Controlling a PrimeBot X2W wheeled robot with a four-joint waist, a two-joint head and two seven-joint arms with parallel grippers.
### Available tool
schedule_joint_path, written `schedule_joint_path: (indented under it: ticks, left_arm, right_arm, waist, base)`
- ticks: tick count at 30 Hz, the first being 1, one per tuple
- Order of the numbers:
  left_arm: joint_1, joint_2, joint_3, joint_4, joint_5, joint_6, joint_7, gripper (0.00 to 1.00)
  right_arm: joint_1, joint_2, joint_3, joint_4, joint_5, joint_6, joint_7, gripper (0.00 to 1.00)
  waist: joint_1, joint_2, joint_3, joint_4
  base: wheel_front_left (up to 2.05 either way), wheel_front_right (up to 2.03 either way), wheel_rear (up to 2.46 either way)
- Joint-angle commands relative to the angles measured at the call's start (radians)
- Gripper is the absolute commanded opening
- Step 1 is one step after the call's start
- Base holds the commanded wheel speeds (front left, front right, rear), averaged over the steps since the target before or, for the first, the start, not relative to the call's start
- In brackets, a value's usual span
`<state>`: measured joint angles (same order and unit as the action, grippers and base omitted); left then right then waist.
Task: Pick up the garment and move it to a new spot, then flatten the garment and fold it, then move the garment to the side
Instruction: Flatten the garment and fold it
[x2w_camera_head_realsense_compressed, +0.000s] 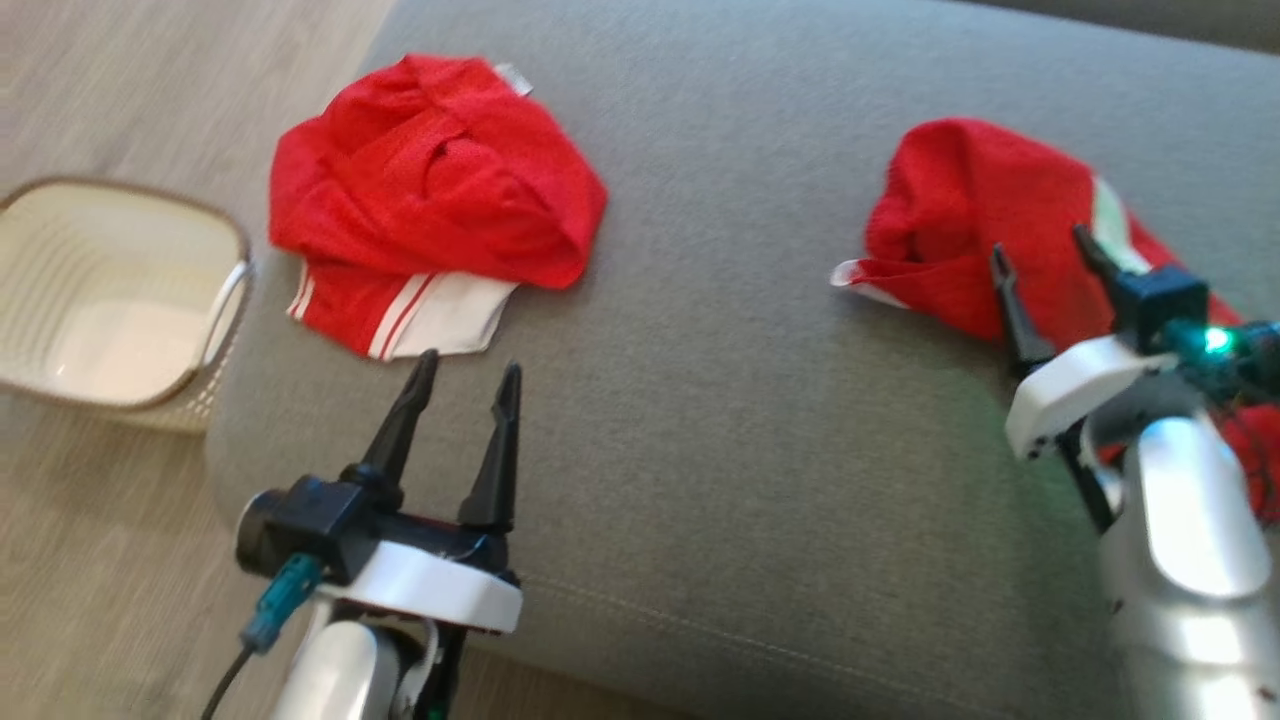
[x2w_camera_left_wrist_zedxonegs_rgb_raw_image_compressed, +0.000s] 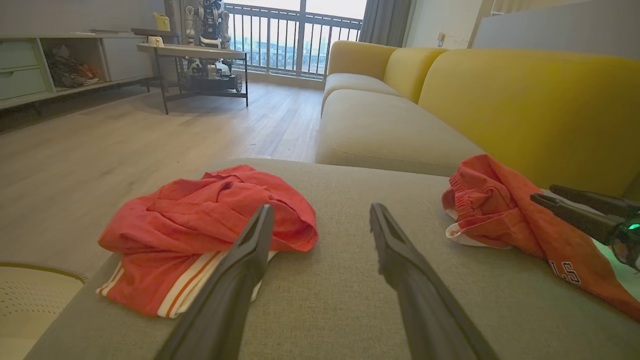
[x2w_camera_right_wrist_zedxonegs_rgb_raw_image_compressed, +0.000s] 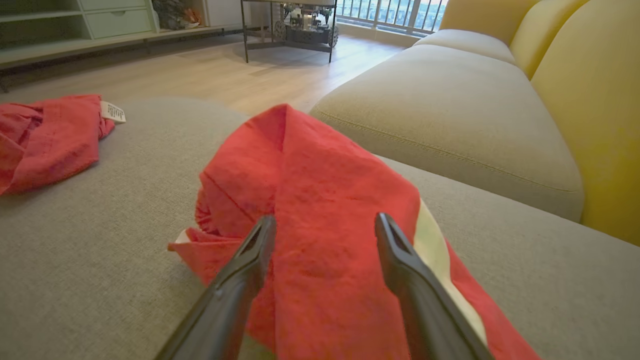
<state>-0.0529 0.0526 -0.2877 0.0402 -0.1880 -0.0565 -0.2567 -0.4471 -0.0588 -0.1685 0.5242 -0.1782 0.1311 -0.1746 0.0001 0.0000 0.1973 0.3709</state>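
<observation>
Hovering over garment (x2w_camera_head_realsense_compressed: 960, 180), right gripper (x2w_camera_head_realsense_compressed: 1040, 242) (spread wide)

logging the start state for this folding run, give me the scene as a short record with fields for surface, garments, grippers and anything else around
surface: grey cushion
left garment: red with white stripes, crumpled, near the cushion's left edge
right garment: red, bunched, on the cushion's right side
left gripper: open, holding nothing, over bare cushion just short of the left garment
right gripper: open, fingers over the right garment, contact unclear
basket: pale, on the floor beside the cushion's left edge
stage: no garment lifted yet
</observation>
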Motion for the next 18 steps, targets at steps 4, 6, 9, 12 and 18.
schedule_joint_path:
  ticks: [4, 6, 9, 12, 18]
  left_arm:
    - [-0.054, -0.002, -0.006, -0.027, -0.028, 0.021, -0.005, 1.0]
    - [-0.057, -0.002, -0.014, -0.024, -0.033, 0.027, -0.005, 1.0]
    - [-0.059, -0.002, -0.018, -0.017, -0.039, 0.035, -0.005, 1.0]
    - [-0.059, -0.002, -0.02, -0.01, -0.04, 0.04, -0.005, 1.0]
    - [-0.053, -0.002, -0.011, 0.0, -0.043, 0.04, -0.005, 1.0]
  right_arm:
    - [-0.091, -0.016, -0.023, 0.037, -0.038, 0.0, -0.01, 0.99]
    - [-0.11, -0.011, -0.054, 0.065, -0.018, 0.0, -0.021, 0.0]
    - [-0.131, -0.007, -0.053, 0.101, -0.01, 0.0, -0.036, 0.0]
    - [-0.153, -0.011, -0.044, 0.119, -0.006, 0.0, -0.055, 0.0]
    - [-0.183, -0.012, -0.019, 0.093, 0.02, 0.0, -0.081, 0.0]
  waist:
    - [-0.0001, 0.0, 0.053, 0.053]
    - [-0.0001, 0.0, 0.056, 0.056]
    - [-0.0001, 0.0, 0.055, 0.055]
    - [-0.0001, 0.0, 0.044, 0.046]
    - [-0.0001, 0.0, -0.013, 0.018]
  base:
    - [0.0, 0.0, 0.0]
    - [0.0, 0.0, 0.0]
    - [0.0, 0.0, 0.0]
    - [0.0, 0.0, 0.0]
    - [0.0, 0.0, 0.0]
